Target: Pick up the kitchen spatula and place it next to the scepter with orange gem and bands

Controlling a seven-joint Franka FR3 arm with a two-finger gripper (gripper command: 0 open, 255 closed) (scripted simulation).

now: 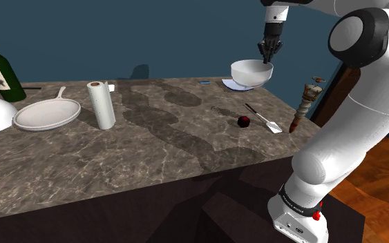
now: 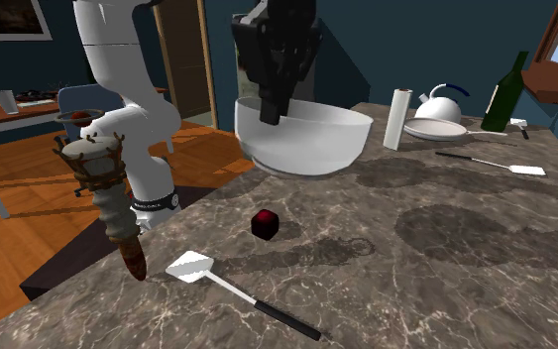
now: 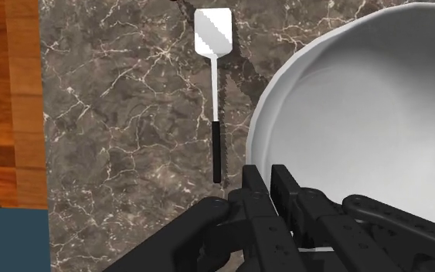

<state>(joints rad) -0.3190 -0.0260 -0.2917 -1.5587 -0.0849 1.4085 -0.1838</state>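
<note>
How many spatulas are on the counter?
2: the near spatula lies by the scepter; the far spatula lies beside the pan. Others may hide behind the bowl.

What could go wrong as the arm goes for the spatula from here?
The gripper holds the bowl by its rim; it must put the bowl down before taking the spatula. The spatula lies flat with a thin handle, so the fingers may slip off. The scepter stands at the edge of the table; placing beside it could topple it.
</note>
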